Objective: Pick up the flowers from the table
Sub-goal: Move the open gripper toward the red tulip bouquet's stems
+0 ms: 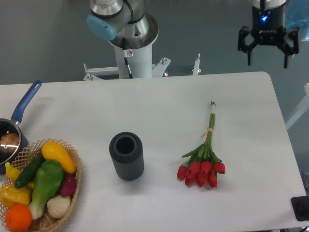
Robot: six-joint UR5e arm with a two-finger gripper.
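Red tulips, the flowers [204, 153] lie flat on the table [159, 96], heads toward the near edge; likely light, limp and easily bruised, best pinched near the pale band; the gripper [267, 62] hangs spread, well apart.

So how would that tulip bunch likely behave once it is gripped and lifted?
The flowers have long thin stems, so they would probably droop if held near one end. The heads are clustered at one end, so that end likely sags. The pale band should keep the stems together, though they look easy to crush.
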